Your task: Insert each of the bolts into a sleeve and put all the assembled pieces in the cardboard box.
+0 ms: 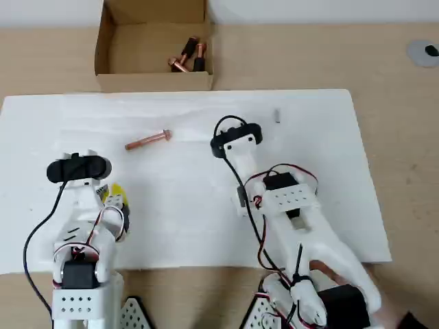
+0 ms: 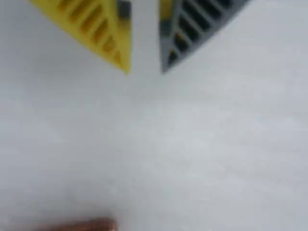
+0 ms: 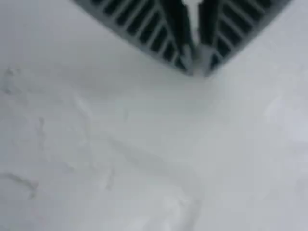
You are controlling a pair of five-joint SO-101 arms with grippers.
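A copper bolt (image 1: 147,140) lies loose on the white mat (image 1: 185,205), and its end also shows at the edge of the left wrist view as the bolt (image 2: 82,225). A small grey piece (image 1: 278,115) lies on the mat's far right part. The cardboard box (image 1: 103,48) behind the mat holds several bolts with black sleeves (image 1: 188,56). My left gripper (image 2: 144,71) hangs open over bare mat, with its yellow finger (image 1: 113,197) on the mat's left. My right gripper (image 3: 197,67) is shut on nothing above bare mat; its arm (image 1: 236,140) stands mid-mat, right of the bolt.
The mat lies on a wooden table (image 1: 405,137). A grey disc (image 1: 423,52) sits at the table's far right. Wires loop around both arms. Bare mat lies between the two arms and at the right side.
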